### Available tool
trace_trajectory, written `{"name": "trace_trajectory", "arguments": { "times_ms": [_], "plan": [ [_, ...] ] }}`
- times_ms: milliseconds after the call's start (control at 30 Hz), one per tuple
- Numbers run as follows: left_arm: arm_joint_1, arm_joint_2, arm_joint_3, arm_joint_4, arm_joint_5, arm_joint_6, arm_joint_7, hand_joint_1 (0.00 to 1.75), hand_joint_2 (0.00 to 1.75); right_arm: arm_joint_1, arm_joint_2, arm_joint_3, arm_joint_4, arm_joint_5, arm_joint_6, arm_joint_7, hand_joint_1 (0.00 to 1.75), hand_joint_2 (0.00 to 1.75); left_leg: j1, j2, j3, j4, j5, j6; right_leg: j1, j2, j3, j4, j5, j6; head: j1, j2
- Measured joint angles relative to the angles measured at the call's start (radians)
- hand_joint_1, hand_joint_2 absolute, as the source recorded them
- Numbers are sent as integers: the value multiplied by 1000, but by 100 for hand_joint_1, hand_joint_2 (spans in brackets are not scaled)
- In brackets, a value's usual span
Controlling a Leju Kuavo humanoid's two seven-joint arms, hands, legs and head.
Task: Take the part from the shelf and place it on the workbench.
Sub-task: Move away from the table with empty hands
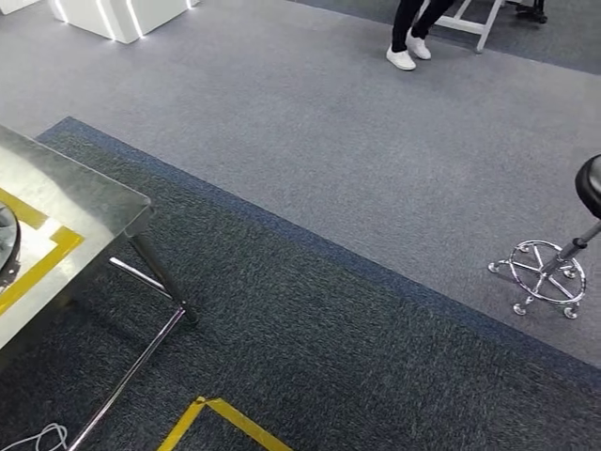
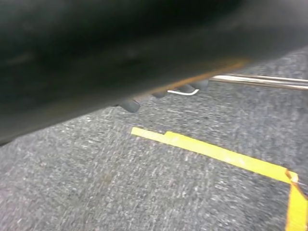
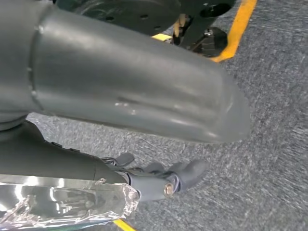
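Right robot hand (image 3: 152, 178) with something shiny and clear against its fingers, cut off, cannot tell if it is the part or just film on the hand, left robot hand (image 2: 160, 94) blurred, grip unreadable, perhaps empty.

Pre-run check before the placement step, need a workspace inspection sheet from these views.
Surface: metal workbench, corner in view, yellow tape on top; dark round thing at its edge, cut off.
Job's things: shiny clear wrap lies against the right robot hand's fingers; cannot tell if it is the part or just film on the hand.
Clutter: nothing seen.
Grippers: right robot hand over carpet, grip unclear; left robot hand blurred, state unclear.
Cables: white cable on the floor by the bench.
Surroundings: carpet, yellow floor tape, stool, person's legs.
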Motion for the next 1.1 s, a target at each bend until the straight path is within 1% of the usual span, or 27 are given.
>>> {"name": "trace_trajectory", "arguments": {
  "times_ms": [67, 100, 133, 167, 200, 233, 267, 300, 333, 367, 400, 433, 467, 500, 567, 600, 633, 667, 700, 733, 767, 800, 833, 900, 933, 967, 1100],
  "plan": [
    [-3, 0, 2, 0, -3, 0, -3, 0, 0, 0, 0, -3, 4, 1, 3, -2, 0, 0, 3, 7, 5, 1, -4, -12, 1, 18, -3, -1, 4, -13, -1, 0],
    [-5, 1, 3, 0, -4, 1, -3, 0, 0, 1, 0, -5, 5, 1, 5, -3, 0, 0, 5, -7, 3, 10, -14, -18, 0, 27, -3, -2, 6, -19, -2, 0],
    [-6, 1, 4, 1, -6, 1, -4, 0, 0, 1, 0, -8, 7, 2, 6, -4, 0, 0, 7, -28, -6, 36, -36, -22, -2, 36, -1, -3, 8, -25, -3, 0],
    [-7, 1, 6, 1, -7, 1, -5, 0, 0, -1, 0, -10, 8, 3, 8, -5, 0, 0, 8, -55, -26, 84, -67, -26, -2, 46, 1, -4, 11, -29, -5, 0],
    [-7, 1, 8, 2, -8, 1, -5, 0, 0, -3, 0, -12, 10, 4, 10, -5, 0, 0, 8, -77, -56, 150, -103, -26, -1, 56, 0, -4, 12, -32, -6, 0],
    [-6, 2, 11, 3, -9, 0, -5, 0, 0, -6, 0, -14, 12, 5, 11, -6, 0, 0, 8, -87, -90, 221, -134, -24, 1, 68, -1, -4, 13, -34, -7, 0],
    [-6, 2, 14, 4, -10, 0, -5, 0, 0, -8, 0, -15, 14, 6, 12, -7, 0, 0, 7, -90, -117, 274, -148, -22, 3, 82, -1, -4, 14, -35, -7, 0],
    [-5, 2, 16, 6, -11, 0, -5, 0, 0, -9, 0, -17, 16, 7, 12, -7, 0, 0, 6, -92, -131, 295, -140, -18, 5, 96, -1, -3, 14, -36, -7, 0],
    [-5, 2, 18, 6, -12, 0, -5, 0, 0, -9, 0, -18, 18, 8, 13, -7, 0, 0, 5, -95, -127, 277, -113, -12, 8, 111, 1, -3, 14, -36, -6, 0],
    [-5, 2, 19, 7, -14, 0, -5, 0, 0, -9, 0, -19, 19, 8, 13, -7, 0, 0, 3, -104, -107, 223, -71, -5, 9, 125, 3, -3, 14, -36, -6, 0],
    [-6, 3, 20, 7, -16, 0, -5, 0, 0, -10, 0, -20, 21, 9, 13, -7, 0, 0, 2, -131, -80, 155, -31, 3, 9, 138, 3, -3, 14, -36, -6, 0],
    [-6, 4, 21, 7, -17, 0, -5, 0, 0, -11, 0, -21, 23, 11, 14, -7, 0, 0, 2, -159, -55, 91, -2, 10, 11, 151, 3, -2, 14, -35, -6, 0],
    [-6, 4, 23, 8, -18, 0, -5, 0, 0, -13, 1, -22, 24, 12, 14, -8, 0, 0, 2, -182, -37, 46, 12, 14, 10, 163, -1, 0, 15, -32, -6, 0],
    [-7, 5, 24, 9, -18, 0, -5, 0, 0, -14, 1, -23, 26, 13, 14, -9, 0, 0, 1, -196, -29, 25, 14, 16, 9, 175, -7, 0, 17, -28, -6, 0],
    [-8, 5, 25, 10, -18, 0, -6, 0, 0, -14, 1, -25, 28, 18, 15, -10, 0, 0, 2, -179, -25, 12, 13, 16, 6, 195, -19, -1, 20, -16, -6, 0],
    [-10, 5, 26, 10, -18, 0, -6, 0, 0, -12, 1, -27, 29, 21, 15, -11, 0, 0, 3, -167, -23, 6, 16, 19, 6, 185, -25, 4, 15, -11, -5, 0],
    [-12, 5, 26, 11, -18, 0, -7, 0, 0, -12, 1, -30, 30, 26, 14, -12, 0, 0, 5, -154, -21, -1, 19, 23, 7, 164, -35, 20, 2, -7, -3, 0],
    [-12, 5, 26, 13, -18, 0, -7, 0, 0, -14, 0, -34, 31, 32, 14, -13, 0, 0, 6, -138, -20, -5, 21, 26, 7, 133, -52, 58, -23, -4, 0, 0],
    [-12, 5, 27, 15, -18, 0, -8, 0, 0, -17, 0, -38, 33, 38, 14, -15, 0, 0, 5, -122, -19, -6, 21, 28, 7, 101, -81, 117, -58, 0, 2, 0],
    [-11, 6, 28, 18, -18, 0, -8, 0, 0, -21, 0, -43, 34, 43, 15, -16, 0, 0, 4, -104, -19, -6, 20, 29, 6, 83, -113, 183, -91, 4, 3, 0],
    [-10, 7, 29, 21, -18, 0, -9, 0, 0, -23, 0, -47, 36, 48, 15, -16, 0, 0, 4, -86, -20, -6, 19, 30, 4, 73, -140, 242, -116, 8, 3, 0],
    [-10, 8, 31, 23, -18, 0, -11, 0, 0, -23, 0, -50, 38, 52, 15, -15, 0, 0, 3, -70, -20, -5, 18, 30, 3, 69, -153, 272, -121, 11, 3, 0],
    [-11, 9, 32, 26, -19, 0, -13, 0, 0, -21, 0, -53, 39, 54, 15, -14, 0, 0, 3, -56, -19, -5, 16, 29, 2, 65, -142, 257, -104, 13, 3, 0],
    [-15, 9, 34, 31, -20, 0, -17, 0, 0, -16, 0, -57, 40, 55, 15, -10, 0, 0, 3, -36, -15, -5, 13, 25, 2, 48, -78, 145, -41, 14, 3, 0],
    [-16, 9, 34, 33, -20, -1, -18, 0, 0, -15, 0, -58, 40, 55, 15, -9, 0, 0, 3, -30, -13, -5, 11, 24, 2, 40, -50, 95, -18, 14, 3, 0],
    [-17, 9, 34, 34, -20, -1, -19, 0, 0, -15, 0, -58, 40, 55, 15, -8, 0, 0, 3, -27, -12, -5, 11, 23, 2, 33, -34, 67, -6, 14, 3, 0],
    [-17, 9, 34, 35, -20, -2, -19, 0, 0, -15, 0, -59, 40, 55, 15, -8, 0, 0, 3, -26, -11, -4, 10, 22, 2, 28, -27, 55, -3, 14, 3, 0]
  ]
}}
